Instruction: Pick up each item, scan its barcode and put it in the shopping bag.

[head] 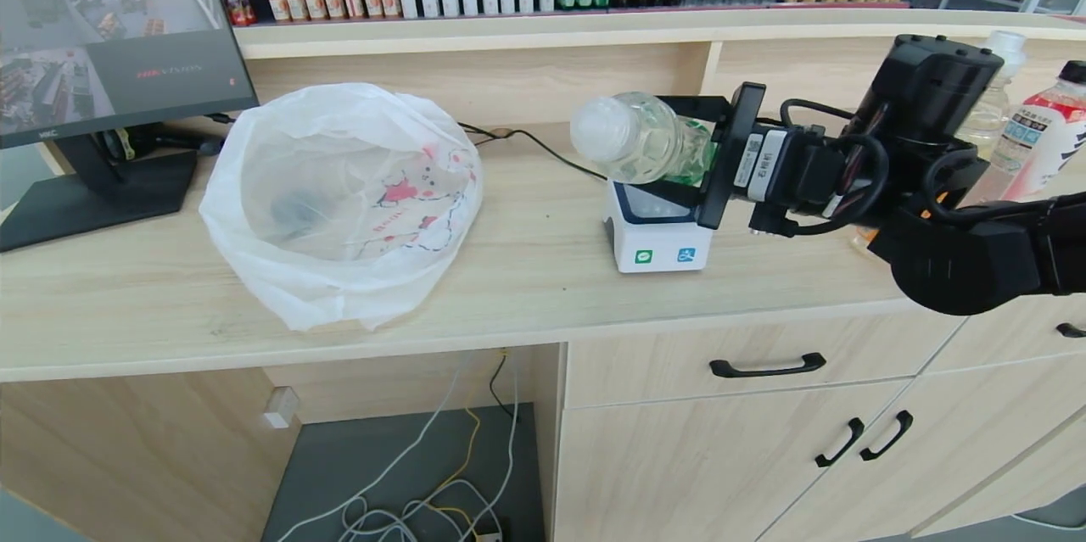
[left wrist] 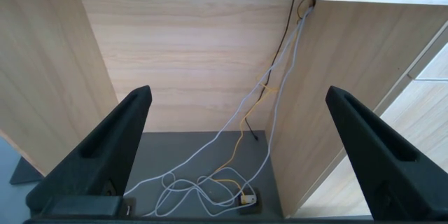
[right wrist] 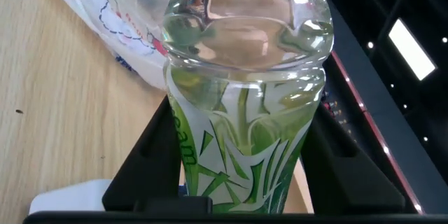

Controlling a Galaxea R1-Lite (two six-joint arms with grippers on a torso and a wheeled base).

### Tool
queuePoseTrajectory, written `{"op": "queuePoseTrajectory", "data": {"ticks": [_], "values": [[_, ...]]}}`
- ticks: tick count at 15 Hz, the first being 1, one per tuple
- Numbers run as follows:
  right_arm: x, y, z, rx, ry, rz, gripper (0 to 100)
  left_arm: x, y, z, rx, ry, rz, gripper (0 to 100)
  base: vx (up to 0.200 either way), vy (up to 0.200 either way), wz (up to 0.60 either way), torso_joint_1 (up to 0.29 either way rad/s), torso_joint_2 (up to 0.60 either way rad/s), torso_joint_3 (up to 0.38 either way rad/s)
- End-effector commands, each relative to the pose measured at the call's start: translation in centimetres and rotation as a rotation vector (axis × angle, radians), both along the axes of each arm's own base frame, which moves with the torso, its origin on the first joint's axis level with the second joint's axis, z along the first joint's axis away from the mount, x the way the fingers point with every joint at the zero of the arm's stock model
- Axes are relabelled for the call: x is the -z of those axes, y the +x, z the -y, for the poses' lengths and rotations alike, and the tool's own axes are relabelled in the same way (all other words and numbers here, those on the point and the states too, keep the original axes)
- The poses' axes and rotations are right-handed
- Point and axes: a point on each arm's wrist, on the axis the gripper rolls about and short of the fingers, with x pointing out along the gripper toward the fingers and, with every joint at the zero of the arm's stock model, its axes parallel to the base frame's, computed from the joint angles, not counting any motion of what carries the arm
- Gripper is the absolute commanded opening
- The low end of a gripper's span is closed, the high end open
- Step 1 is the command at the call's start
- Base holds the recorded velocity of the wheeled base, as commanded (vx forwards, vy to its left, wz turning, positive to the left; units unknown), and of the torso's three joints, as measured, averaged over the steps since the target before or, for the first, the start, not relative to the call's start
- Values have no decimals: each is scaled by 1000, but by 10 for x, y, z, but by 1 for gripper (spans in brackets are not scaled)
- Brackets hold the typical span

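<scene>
Bottle [head: 632, 139] is held sideways, clamped in the right gripper [head: 683, 143] just above the scanner [head: 657, 230], probably so its barcode gets read. Shopping bag [head: 254, 211] is stood open well apart, ready. Left gripper [left wrist: 238, 154] is parked in front of the counter [head: 526, 287], fingers spread, empty.

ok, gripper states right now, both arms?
Left gripper: open, holding nothing.
Right gripper: shut on the clear bottle, held on its side just above the scanner.
</scene>
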Motion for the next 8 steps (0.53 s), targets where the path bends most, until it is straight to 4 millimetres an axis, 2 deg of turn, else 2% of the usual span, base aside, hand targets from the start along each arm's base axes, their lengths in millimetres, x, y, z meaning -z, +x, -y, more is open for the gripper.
{"op": "queuePoseTrajectory", "data": {"ticks": [1,8], "values": [[3,0,-3,-7,-6,-3,0,0,0,0,0,0,0,100,0,0,0,0,0,0],[7,-4,-2,-6,-19,-3,0,0,0,0,-1,0,0,100,0,0,0,0,0,0]]}}
